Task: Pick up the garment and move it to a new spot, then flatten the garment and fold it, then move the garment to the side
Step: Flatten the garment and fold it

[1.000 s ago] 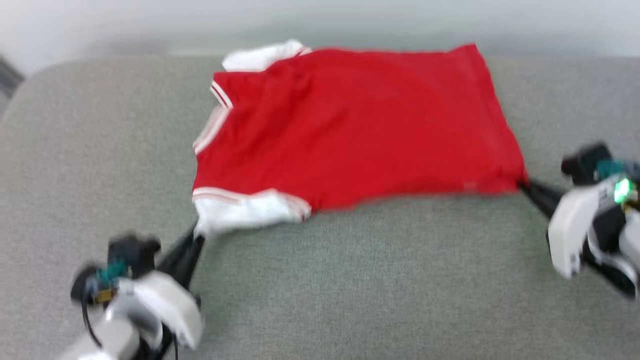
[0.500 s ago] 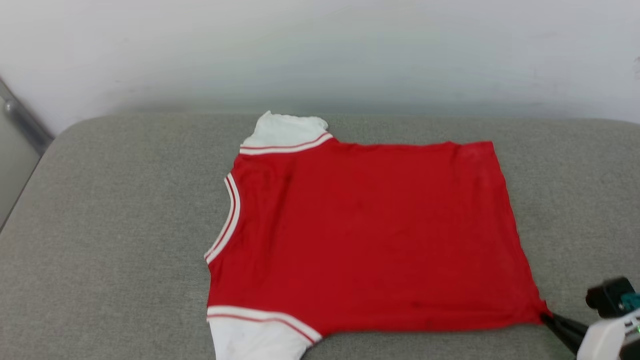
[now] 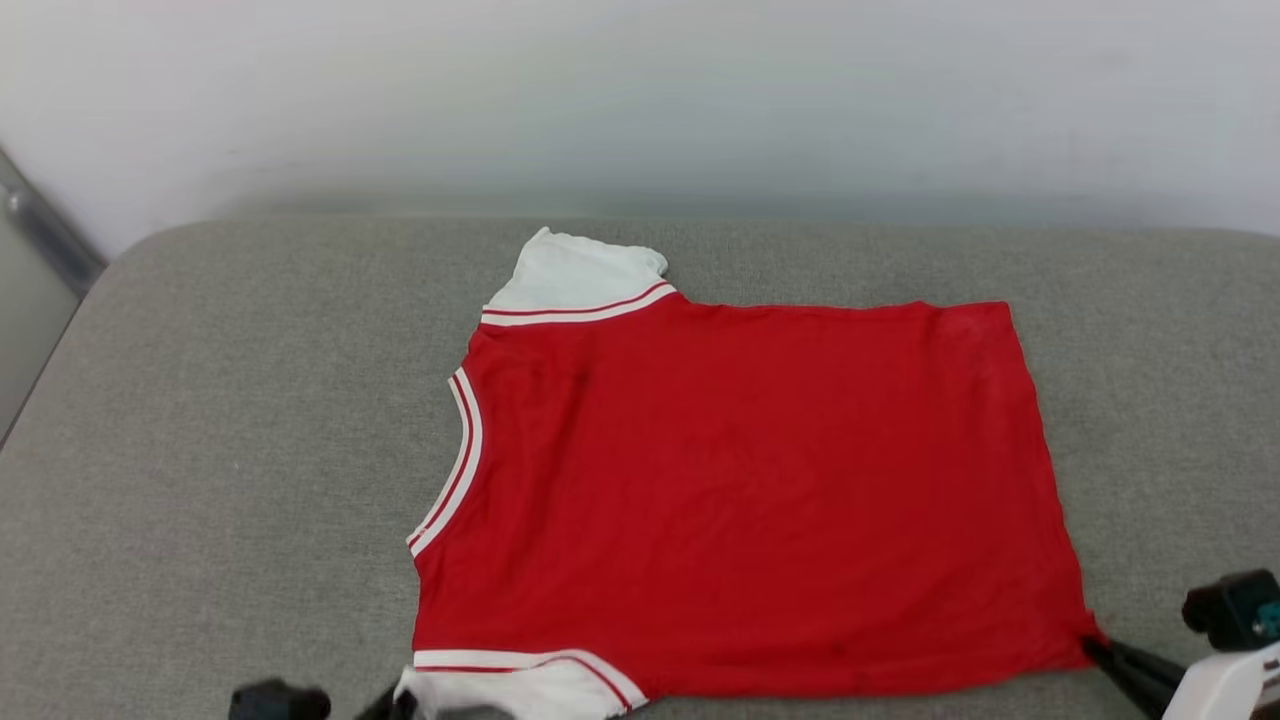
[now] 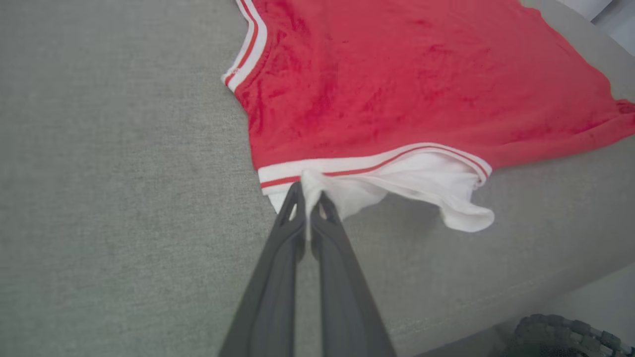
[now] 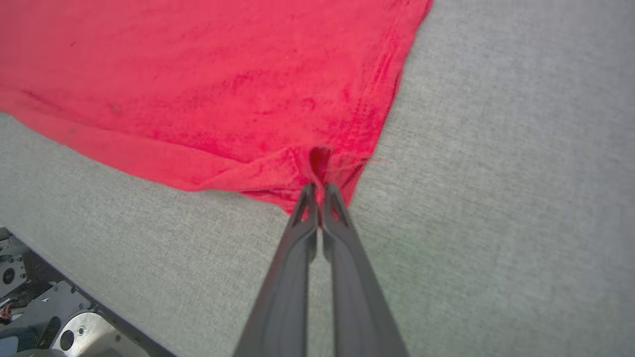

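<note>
The garment (image 3: 740, 490), a red T-shirt with white sleeves and striped trim, lies spread flat on the grey cushion, collar to the left, hem to the right. No chest print shows on the upper side. My left gripper (image 4: 310, 191) is shut on the white near sleeve (image 4: 397, 183), pinching its edge; in the head view that gripper (image 3: 400, 700) sits at the bottom edge. My right gripper (image 5: 318, 187) is shut on the near hem corner (image 5: 322, 163) of the garment (image 5: 208, 84), and shows in the head view at the lower right (image 3: 1095, 645).
The grey cushion (image 3: 220, 450) runs wide to the left and right of the shirt. A pale wall (image 3: 640, 100) stands behind it. The cushion's front edge (image 4: 496, 307) drops off near both grippers, with robot base parts (image 5: 59, 327) below.
The head view has tilted up, so the whole picture has shifted. The shirt still lies stretched flat; both grippers keep their hold.
</note>
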You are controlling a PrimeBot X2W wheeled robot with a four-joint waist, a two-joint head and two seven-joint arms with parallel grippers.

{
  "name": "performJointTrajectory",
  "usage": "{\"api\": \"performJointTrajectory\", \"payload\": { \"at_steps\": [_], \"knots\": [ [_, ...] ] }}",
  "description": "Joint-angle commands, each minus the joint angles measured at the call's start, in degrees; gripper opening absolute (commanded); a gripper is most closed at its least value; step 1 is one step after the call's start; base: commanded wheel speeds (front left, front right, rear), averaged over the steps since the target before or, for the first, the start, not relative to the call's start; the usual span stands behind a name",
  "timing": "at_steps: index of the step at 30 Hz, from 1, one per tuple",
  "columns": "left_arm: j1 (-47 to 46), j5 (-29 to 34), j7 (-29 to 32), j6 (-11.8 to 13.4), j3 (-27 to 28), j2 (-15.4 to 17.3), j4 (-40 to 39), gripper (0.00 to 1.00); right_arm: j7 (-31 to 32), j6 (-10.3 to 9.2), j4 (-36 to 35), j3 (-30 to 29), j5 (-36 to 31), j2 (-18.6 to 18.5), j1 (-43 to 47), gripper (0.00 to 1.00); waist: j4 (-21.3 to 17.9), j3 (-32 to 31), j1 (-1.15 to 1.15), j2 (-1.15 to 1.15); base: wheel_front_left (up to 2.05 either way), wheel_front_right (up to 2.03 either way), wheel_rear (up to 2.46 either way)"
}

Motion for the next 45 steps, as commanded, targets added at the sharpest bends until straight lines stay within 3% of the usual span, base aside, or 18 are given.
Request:
{"api": "performJointTrajectory", "payload": {
  "at_steps": [1, 10, 20, 29, 36, 37, 38, 39, 45],
  "knots": [
    [-2.49, 0.92, 0.57, -0.51, 0.43, 0.48, -0.28, 0.00, 0.73, -0.04, -1.13, -1.79, -0.89, 0.38, -0.21, 0.00, -0.20, 1.11, 0.00, 0.00, 0.00, 0.00, 0.00],
    [-18.48, 4.23, 3.85, -4.65, 2.46, -0.49, 4.22, 0.00, 6.78, -0.04, -7.50, -9.56, -4.74, 2.71, -5.03, 0.00, -1.61, 8.75, 0.00, 0.00, 0.00, 0.00, 0.00],
    [-30.73, 6.32, 5.03, -8.82, 2.92, -3.09, 13.68, 0.00, 10.09, -0.04, -7.57, -11.84, -5.67, 4.62, -11.89, 0.00, -3.24, 15.38, 0.00, 0.00, 0.00, 0.00, 0.00],
    [-35.78, 5.89, 5.59, -12.73, 1.87, -5.94, 23.88, 0.00, 11.20, -0.04, -1.65, -8.07, -7.36, 6.60, -19.53, 0.00, -4.10, 19.90, 0.00, 0.00, 0.00, 0.00, 0.00],
    [-36.55, 5.18, 4.53, -16.21, 0.13, -9.37, 32.99, 0.00, 10.96, -0.04, 3.15, -3.36, -6.14, 7.29, -22.54, 0.00, -3.65, 19.00, 0.00, 0.00, 0.00, 0.00, 0.00],
    [-36.67, 5.18, 4.20, -16.46, 0.15, -9.44, 33.76, 0.92, 10.75, -0.03, 3.30, -3.23, -5.91, 7.07, -22.64, 0.06, -3.56, 18.49, 0.00, 0.00, 0.00, 0.00, 0.00],
    [-36.97, 5.37, 3.82, -16.54, 0.26, -9.40, 34.32, 1.00, 10.81, -0.03, 3.38, -3.00, -5.94, 6.58, -22.50, 0.40, -3.39, 17.77, 0.00, 0.00, 0.00, 0.00, 0.00],
    [-37.31, 5.39, 3.76, -16.77, 0.25, -9.35, 34.64, 1.00, 10.78, -0.03, 3.24, -2.72, -5.97, 6.10, -22.40, 1.00, -3.20, 17.10, 0.00, 0.00, 0.00, 0.00, 0.00],
    [-39.82, 5.80, 4.64, -17.10, 0.86, -6.72, 31.70, 1.00, 9.09, -0.03, -0.09, -3.96, -4.74, 4.07, -20.90, 1.00, -1.86, 12.83, 0.00, 0.00, 0.00, 0.00, 0.00]
  ]
}}
